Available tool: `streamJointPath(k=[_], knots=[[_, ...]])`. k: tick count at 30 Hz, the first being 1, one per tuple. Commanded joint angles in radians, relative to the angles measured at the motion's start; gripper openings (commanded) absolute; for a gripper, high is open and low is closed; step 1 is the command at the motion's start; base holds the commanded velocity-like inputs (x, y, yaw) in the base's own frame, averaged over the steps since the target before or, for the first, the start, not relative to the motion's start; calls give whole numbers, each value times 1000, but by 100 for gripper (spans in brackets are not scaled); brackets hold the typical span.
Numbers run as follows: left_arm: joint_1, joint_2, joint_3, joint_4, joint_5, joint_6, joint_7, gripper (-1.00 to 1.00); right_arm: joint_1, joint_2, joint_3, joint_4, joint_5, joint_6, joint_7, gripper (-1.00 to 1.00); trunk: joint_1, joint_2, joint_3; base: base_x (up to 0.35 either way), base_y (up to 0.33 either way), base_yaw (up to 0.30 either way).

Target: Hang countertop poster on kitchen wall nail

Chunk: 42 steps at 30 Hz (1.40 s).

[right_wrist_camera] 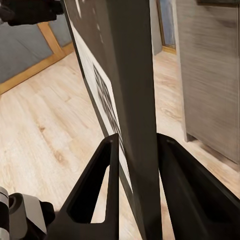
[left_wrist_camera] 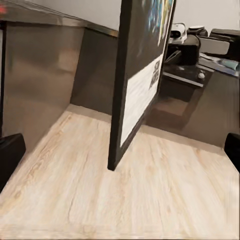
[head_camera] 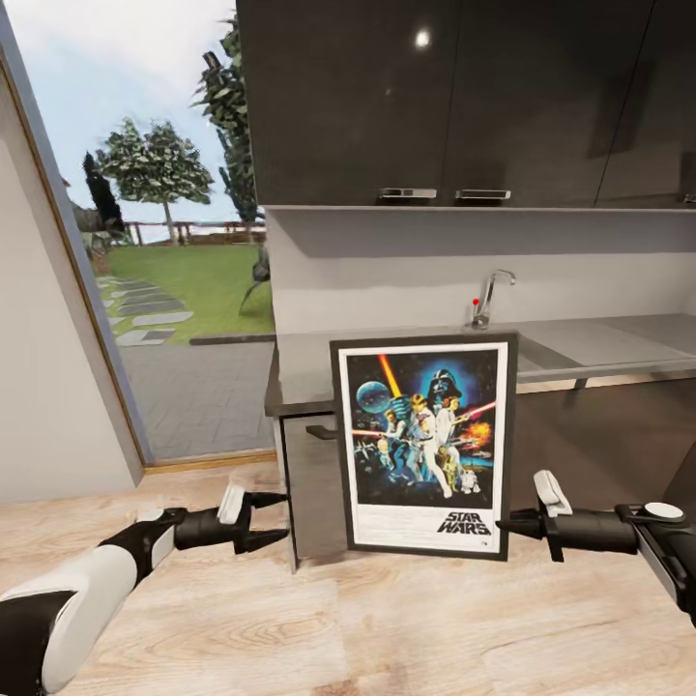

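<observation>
The poster [head_camera: 425, 445] stands upright in front of the kitchen countertop [head_camera: 609, 343], its artwork facing me and the "STAR WARS" logo at the bottom. My right gripper [head_camera: 503, 525] is shut on the poster's lower right edge. In the right wrist view its two fingers [right_wrist_camera: 102, 175] clamp the dark frame edge [right_wrist_camera: 132, 90]. My left gripper [head_camera: 280, 517] hangs open to the left of the poster, apart from it. The left wrist view looks along the poster's left edge [left_wrist_camera: 142, 85], with the dark fingertips [left_wrist_camera: 10, 155] wide apart. The wall nails are out of view.
A chrome tap [head_camera: 490, 298] and an inset sink [head_camera: 546, 358] sit on the counter behind the poster. Dark glossy upper cabinets [head_camera: 435, 97] hang above. A glass opening [head_camera: 164, 242] to the garden is at the left. Pale wooden floor [head_camera: 367, 628] lies below.
</observation>
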Motion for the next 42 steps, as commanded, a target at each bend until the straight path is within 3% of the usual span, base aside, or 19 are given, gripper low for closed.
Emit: streamJointPath(k=[1, 6, 10, 12, 14, 15, 16, 17, 19, 20, 22, 25, 32, 40, 42], knots=[[0, 1, 13, 26, -3, -23, -3, 100, -1, 0, -1, 0, -4, 18, 7, -100, 0, -1, -1, 0, 0, 0], [65, 2, 14, 57, 15, -50, -3, 100, -1, 1, -3, -2, -6, 18, 3, -100, 0, -1, -1, 0, 0, 0], [146, 2, 14, 64, 84, -58, -2, 100, -1, 2, -3, -4, -7, 16, 0, -100, 0, -1, -1, 0, 0, 0], [182, 2, 14, 65, 115, -60, 44, 100, -1, 4, -3, -4, -7, 16, 0, -100, 0, -1, -1, 0, 0, 0], [251, 3, 15, 66, 172, -62, 112, 100, -1, 7, -2, -5, -9, 16, -1, -100, 0, -1, -1, 0, 0, 0], [314, 6, 16, 67, 249, -62, 146, 100, 4, 9, -2, -5, -20, 16, -1, -100, 0, -1, -1, 0, 0, 0], [391, 17, 18, 67, 347, -63, 188, 100, 9, 10, -2, -6, -49, 16, -1, -100, 0, -1, -1, 0, 0, 0], [428, 20, 18, 67, 388, -66, 212, 100, 10, 10, -2, -6, -59, 15, 0, -100, 0, -1, -1, 0, 0, 0], [463, 22, 18, 67, 422, -71, 235, 100, 11, 10, -2, -6, -66, 15, 0, -100, 0, -1, -1, 0, 0, 0], [549, 24, 18, 67, 468, -138, 302, 100, 13, 12, -1, -6, -73, 13, -1, -100, 0, -1, -1, 0, 0, 0], [593, 25, 19, 68, 480, -168, 348, 100, 14, 12, 0, -6, -75, 12, -1, -100, 0, -1, -1, 0, 0, 0], [642, 25, 19, 67, 490, -192, 483, 100, 15, 12, 0, -6, -77, 11, -2, -100, 0, -1, -1, 0, 0, 0], [655, 27, 22, 67, 493, -197, 530, 100, 15, 35, -1, -11, -77, 15, -7, -100, 0, -1, -1, 0, 0, 0], [656, 38, 23, 67, 493, -196, 546, 100, 15, 40, -7, -41, -81, 25, -8, -100, 0, -1, -8, 0, 0, 0], [656, 39, 22, 67, 493, -196, 564, 100, 15, 41, -9, -75, -82, 66, -9, -100, 0, -1, -11, 0, 0, 0]])
